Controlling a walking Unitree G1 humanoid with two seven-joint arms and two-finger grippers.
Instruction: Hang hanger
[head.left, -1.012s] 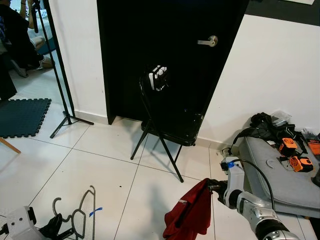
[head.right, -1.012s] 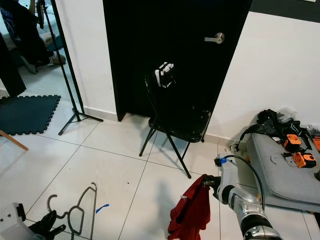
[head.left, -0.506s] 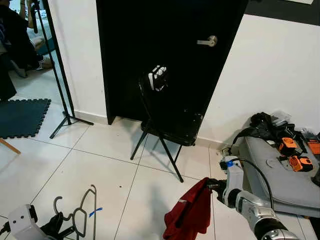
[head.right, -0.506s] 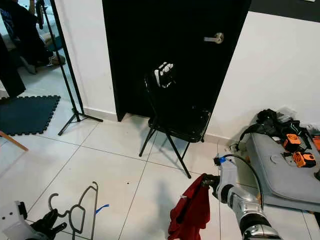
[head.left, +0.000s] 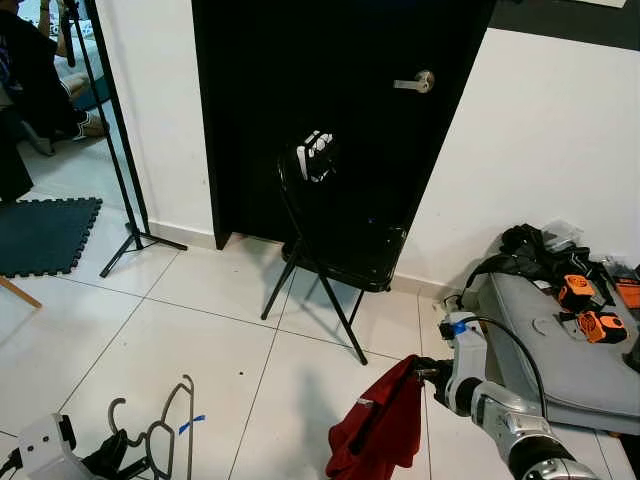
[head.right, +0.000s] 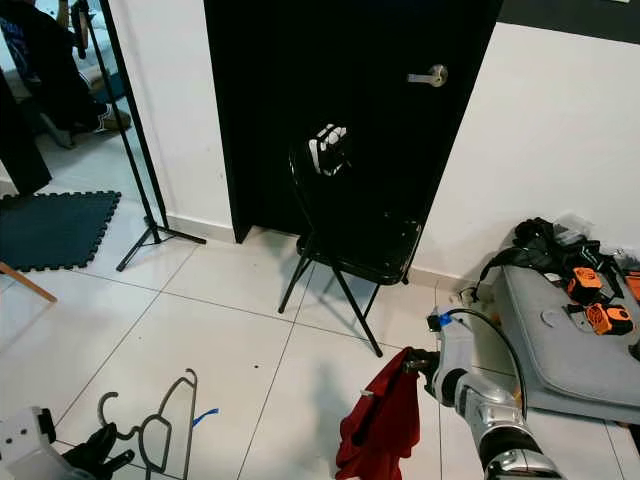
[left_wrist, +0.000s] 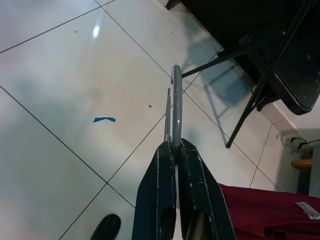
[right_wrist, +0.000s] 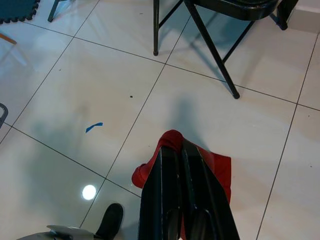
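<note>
The left gripper (left_wrist: 174, 150) hangs low over the white tiled floor (head.left: 170, 330), its fingers (left_wrist: 157, 190) closed on a grey wire hanger (head.left: 160, 435). The right gripper (right_wrist: 177, 152) has its fingers pinched shut on a red cloth (head.left: 385, 425) that droops down from them. Ahead, a black folding chair (head.left: 340, 250) stands against a black door (head.left: 330, 100). A small blue tape scrap (head.left: 192, 423) lies on the floor just beside the hanger.

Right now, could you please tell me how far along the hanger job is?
Picked up: the left hand is shut on the grey wire hanger, and the right hand is shut on the red garment. Left to do: the garment is not yet on the hanger, and nothing has been hung anywhere.
</note>
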